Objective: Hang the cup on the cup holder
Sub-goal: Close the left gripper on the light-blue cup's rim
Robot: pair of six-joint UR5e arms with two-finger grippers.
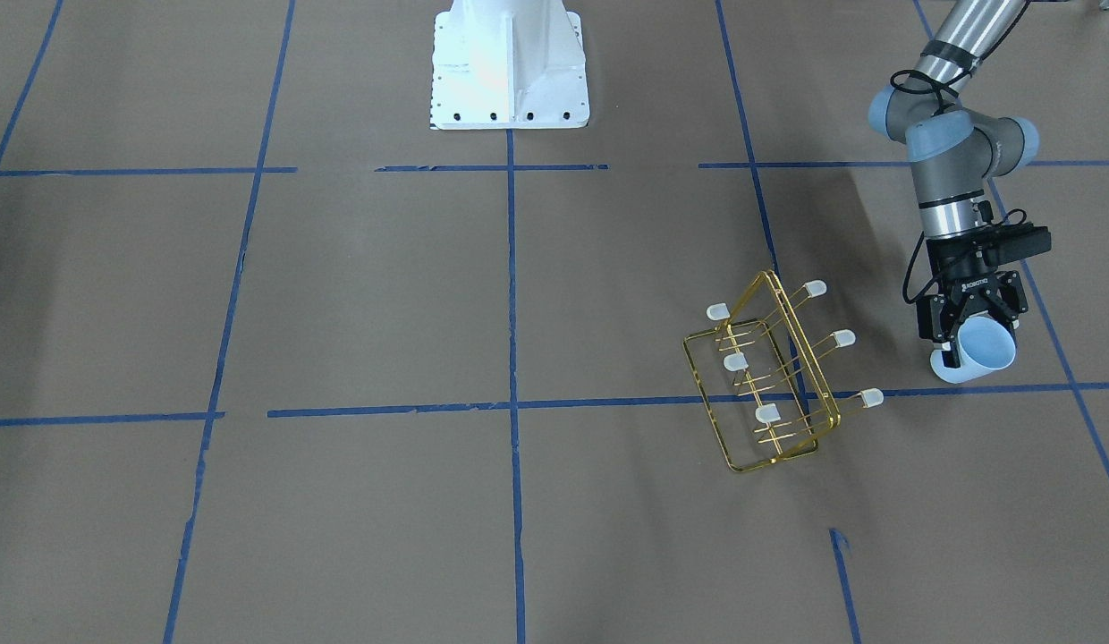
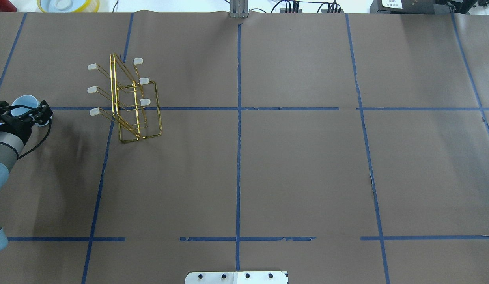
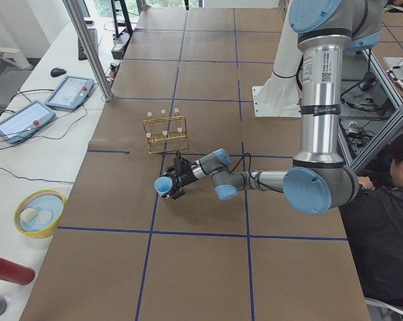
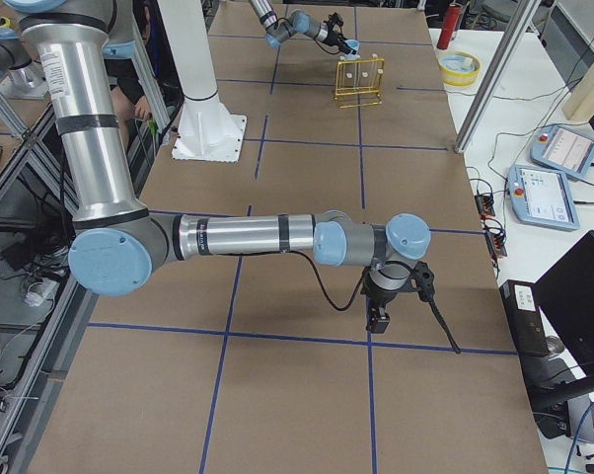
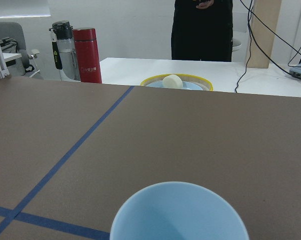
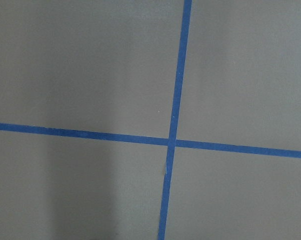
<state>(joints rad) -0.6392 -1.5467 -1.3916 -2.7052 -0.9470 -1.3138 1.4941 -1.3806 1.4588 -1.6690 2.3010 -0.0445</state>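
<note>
The pale blue cup (image 1: 984, 351) is between the jaws of my left gripper (image 1: 975, 324), which is open, with the cup upright on the table. The cup also shows in the overhead view (image 2: 24, 105), and its open mouth fills the bottom of the left wrist view (image 5: 178, 216). The gold wire cup holder (image 1: 769, 376) stands on the table beside the cup, a short gap away, also in the overhead view (image 2: 130, 103). All its capped prongs are bare. My right gripper (image 4: 379, 316) hangs over bare table far from both; it is open.
A yellow bowl (image 5: 176, 82), a red bottle (image 5: 87, 48) and a standing person are beyond the table's end past the cup. The robot's white base (image 1: 508, 67) sits at the table's middle edge. Blue tape lines cross the brown table.
</note>
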